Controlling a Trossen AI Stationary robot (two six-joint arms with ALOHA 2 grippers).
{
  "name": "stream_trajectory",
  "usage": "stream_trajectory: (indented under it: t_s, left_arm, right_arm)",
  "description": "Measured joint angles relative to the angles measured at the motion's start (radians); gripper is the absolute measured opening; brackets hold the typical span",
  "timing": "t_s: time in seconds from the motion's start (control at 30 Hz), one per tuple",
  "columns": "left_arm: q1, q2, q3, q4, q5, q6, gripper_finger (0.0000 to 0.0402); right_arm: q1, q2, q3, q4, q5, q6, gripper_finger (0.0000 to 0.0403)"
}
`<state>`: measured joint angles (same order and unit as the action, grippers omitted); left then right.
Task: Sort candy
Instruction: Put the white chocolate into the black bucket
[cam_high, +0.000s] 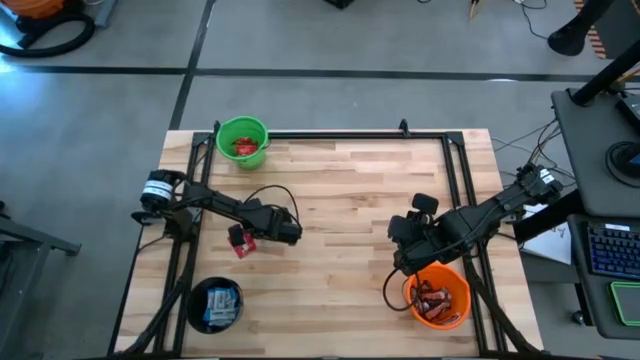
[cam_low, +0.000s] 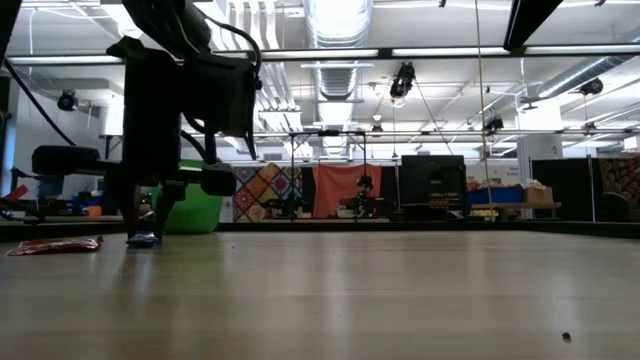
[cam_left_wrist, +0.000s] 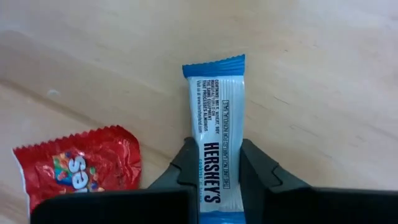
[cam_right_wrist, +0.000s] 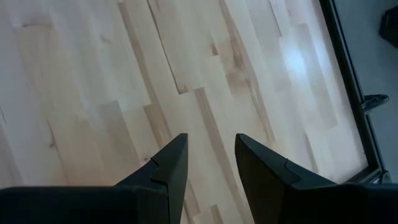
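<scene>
Jaws of the left gripper (cam_left_wrist: 214, 171) clamped on a blue-and-white candy (cam_left_wrist: 216, 134), toward the bench's left edge.
Thin grip; the slick wrapper could slip on lifting, or drag the red packet (cam_left_wrist: 78, 165) beside it. Right gripper (cam_right_wrist: 208, 155) waits, jaws apart, near the orange bucket (cam_high: 438, 296).

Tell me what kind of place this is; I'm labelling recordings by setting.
Probably a robotics lab or workshop in a large open industrial hall. Two robot arms are mounted at a wooden table on a bare concrete floor, a desk with a keyboard stands beside it, and the low view shows exposed ceiling ducts.
</scene>
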<state>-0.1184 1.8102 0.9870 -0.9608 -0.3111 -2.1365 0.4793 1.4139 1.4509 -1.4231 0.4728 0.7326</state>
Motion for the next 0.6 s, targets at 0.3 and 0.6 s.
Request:
stream_trajectory:
  t_s: [0.3,0.6]
  left_arm:
    - [0.000,-0.003,0.060,-0.007,-0.021,0.153,0.0008]
    - [-0.002,-0.003,0.076,-0.026,-0.037,0.190,0.0004]
  right_arm:
    - [0.000,0.000,0.000,0.003,0.000,0.000,0.0125]
    - [0.000,0.000,0.000,0.018,0.000,0.010,0.0125]
